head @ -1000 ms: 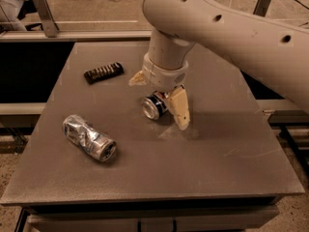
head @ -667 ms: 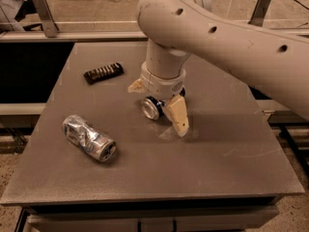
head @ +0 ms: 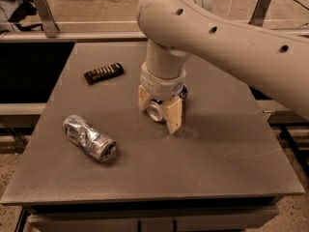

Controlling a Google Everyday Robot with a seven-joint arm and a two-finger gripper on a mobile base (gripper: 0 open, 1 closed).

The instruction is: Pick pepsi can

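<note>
Mid-worktop, the gripper [head: 159, 116] sits over the lying pepsi can [head: 155, 111] (gripped or not, I cannot tell). A crushed can [head: 89, 138] lies near the left edge and a ribbed bar [head: 104, 73] toward the far-left corner, both well apart.

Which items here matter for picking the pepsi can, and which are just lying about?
Job: smooth dark blue pepsi can on its side; cream gripper, down over it.
Lying about: dented silvery-blue can; flat dark ribbed bar.
</note>
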